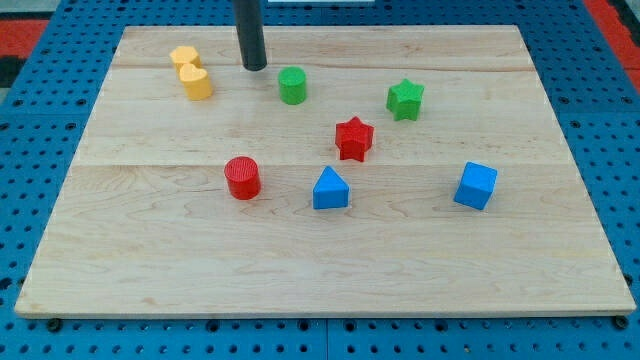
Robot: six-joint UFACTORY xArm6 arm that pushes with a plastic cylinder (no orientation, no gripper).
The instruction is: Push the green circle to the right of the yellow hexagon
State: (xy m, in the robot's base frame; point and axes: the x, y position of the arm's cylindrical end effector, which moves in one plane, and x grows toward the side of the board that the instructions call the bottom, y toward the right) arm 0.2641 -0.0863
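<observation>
The green circle (292,85) stands on the wooden board near the view's top, a little left of centre. The yellow hexagon (184,57) sits at the view's top left, with a second yellow block (196,83) touching it just below. My tip (255,67) is on the board between the yellow blocks and the green circle, slightly above and to the left of the circle, not touching it.
A green star (405,99) lies right of the circle. A red star (354,138) sits near the centre. A red cylinder (242,177), a blue triangle (330,189) and a blue cube (475,185) lie lower down. The board's top edge (320,28) is close to my tip.
</observation>
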